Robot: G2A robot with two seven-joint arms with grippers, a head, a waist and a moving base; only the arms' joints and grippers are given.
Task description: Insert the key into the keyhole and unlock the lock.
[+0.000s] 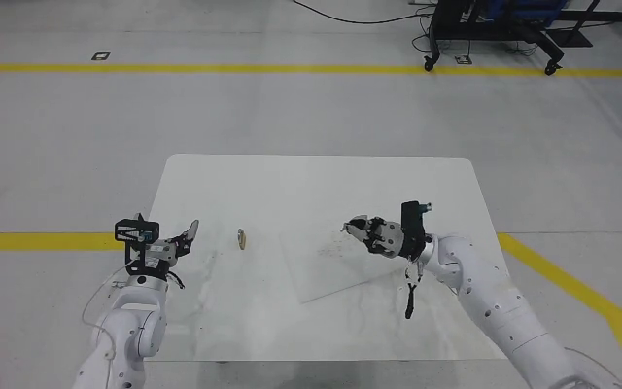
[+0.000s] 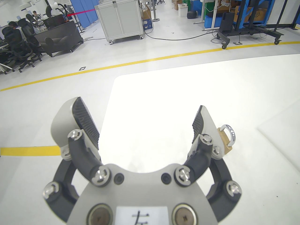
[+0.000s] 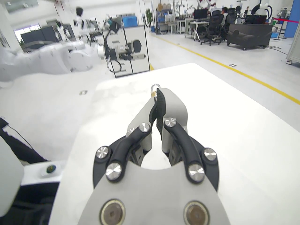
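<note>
White table [image 1: 321, 185] held the lock [image 1: 241, 238] near my left gripper [image 2: 140, 108], jaws wide. My right gripper [image 3: 157, 97] was pinched shut; I couldn't see a key in it. Insertion and unlocking were left, I judged.

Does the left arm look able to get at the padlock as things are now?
Probably yes. The left claw is open, and the padlock sits on the table close beside it, with nothing between them.
</note>
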